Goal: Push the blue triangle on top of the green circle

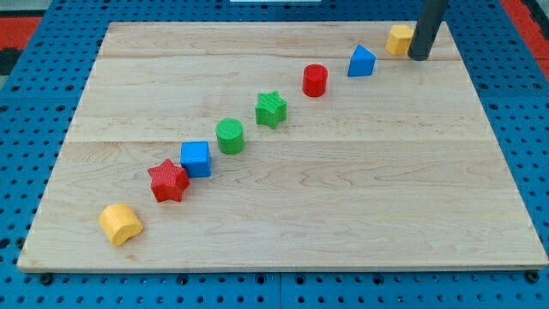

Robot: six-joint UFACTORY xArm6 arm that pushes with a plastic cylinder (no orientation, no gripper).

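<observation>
The blue triangle point(361, 62) sits near the view's top right on the wooden board point(343, 197). The green circle point(230, 136) lies left of the board's middle, well down and to the left of the triangle. My tip point(419, 57) touches the board at the top right, right of the blue triangle and just beside a yellow block point(399, 39). The tip and the triangle are apart.
Blocks form a diagonal line: a yellow block point(120, 224) at bottom left, a red star point(168, 181), a blue cube point(196, 159), then the green circle, a green star point(271, 109), a red cylinder point(315, 80). A blue pegboard point(34, 103) surrounds the board.
</observation>
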